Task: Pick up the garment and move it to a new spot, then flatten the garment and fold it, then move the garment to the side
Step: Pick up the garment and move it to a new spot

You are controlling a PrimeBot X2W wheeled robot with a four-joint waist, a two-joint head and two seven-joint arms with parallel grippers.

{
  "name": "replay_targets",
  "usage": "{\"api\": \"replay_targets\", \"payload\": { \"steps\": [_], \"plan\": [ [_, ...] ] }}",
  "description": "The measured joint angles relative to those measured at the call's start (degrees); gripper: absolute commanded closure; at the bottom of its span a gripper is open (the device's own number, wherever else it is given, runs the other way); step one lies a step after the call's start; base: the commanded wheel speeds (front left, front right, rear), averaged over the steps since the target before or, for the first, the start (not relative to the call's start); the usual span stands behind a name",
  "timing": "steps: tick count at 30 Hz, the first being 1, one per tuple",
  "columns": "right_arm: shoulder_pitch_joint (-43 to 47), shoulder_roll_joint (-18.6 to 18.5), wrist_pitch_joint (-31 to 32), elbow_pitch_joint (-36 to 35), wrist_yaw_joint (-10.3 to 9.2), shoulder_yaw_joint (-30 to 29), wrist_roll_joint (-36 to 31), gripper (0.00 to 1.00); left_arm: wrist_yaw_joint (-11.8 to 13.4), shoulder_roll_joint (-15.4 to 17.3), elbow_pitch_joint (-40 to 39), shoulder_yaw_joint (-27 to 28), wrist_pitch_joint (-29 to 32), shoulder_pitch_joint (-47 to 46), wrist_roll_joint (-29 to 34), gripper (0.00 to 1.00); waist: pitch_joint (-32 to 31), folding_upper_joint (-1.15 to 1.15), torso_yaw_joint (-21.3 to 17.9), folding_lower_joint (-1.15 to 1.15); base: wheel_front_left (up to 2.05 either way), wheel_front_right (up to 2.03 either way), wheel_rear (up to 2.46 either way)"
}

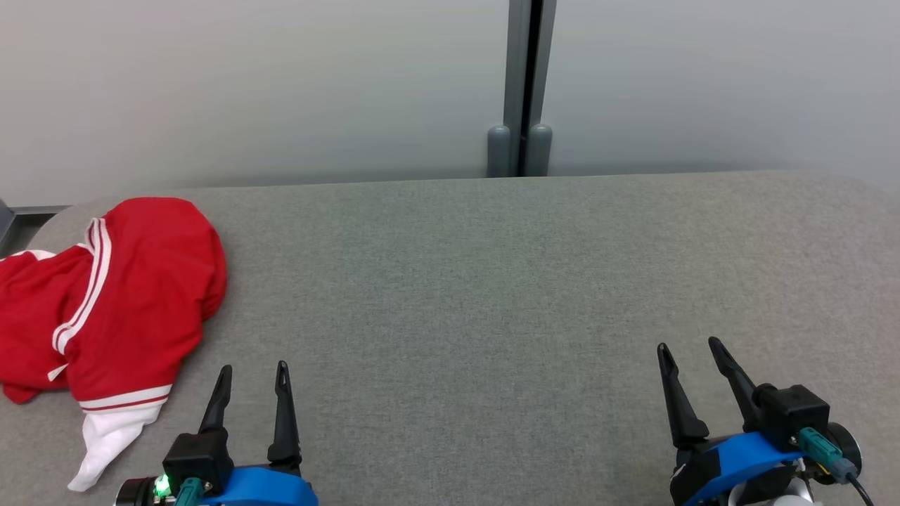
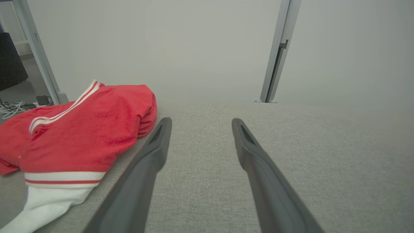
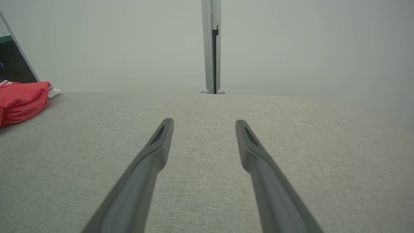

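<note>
The garment [image 1: 119, 302] is a red top with white stripes and a white cuff, lying crumpled at the left edge of the grey fabric table [image 1: 492, 295]. My left gripper [image 1: 254, 368] stands open just right of the garment's near end, empty and apart from the cloth. In the left wrist view the garment [image 2: 81, 139] lies left of the open left gripper [image 2: 200, 121]. My right gripper [image 1: 689, 344] stands open and empty over the table's near right. In the right wrist view the open right gripper [image 3: 203, 121] points across the table, with the garment [image 3: 21, 102] far off to the left.
A pale partition wall [image 1: 281, 84] with a grey vertical post [image 1: 524, 84] runs behind the table's far edge. Cables [image 2: 13, 108] lie on the floor beyond the table's left end.
</note>
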Motion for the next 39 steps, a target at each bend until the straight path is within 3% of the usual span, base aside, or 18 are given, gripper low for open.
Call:
{"api": "replay_targets", "payload": {
  "steps": [7,27,32,39],
  "plan": [
    [0.1,0.0,0.0,-0.4,0.00,-0.2,0.0,0.00,0.7,0.4,-0.9,-0.1,0.0,0.0,0.0,0.00,-0.5,0.00,4.1,0.00,0.00,0.00,0.00],
    [0.1,0.0,-0.1,-0.3,0.01,1.1,0.0,0.00,1.9,2.0,-3.6,0.2,0.4,1.8,-0.4,0.00,-0.3,0.00,22.5,0.00,0.00,0.00,0.00],
    [0.0,0.0,-0.1,-0.1,0.01,1.6,0.0,0.00,2.0,2.5,-3.9,0.4,0.5,2.1,-1.0,0.00,0.1,0.00,24.4,0.00,0.00,0.00,0.00],
    [0.0,0.0,-0.1,0.0,0.01,2.0,0.0,0.00,2.4,3.0,-4.2,0.6,0.8,2.4,-1.4,0.00,0.4,0.00,23.9,0.00,0.00,0.00,0.00]
  ]
}}
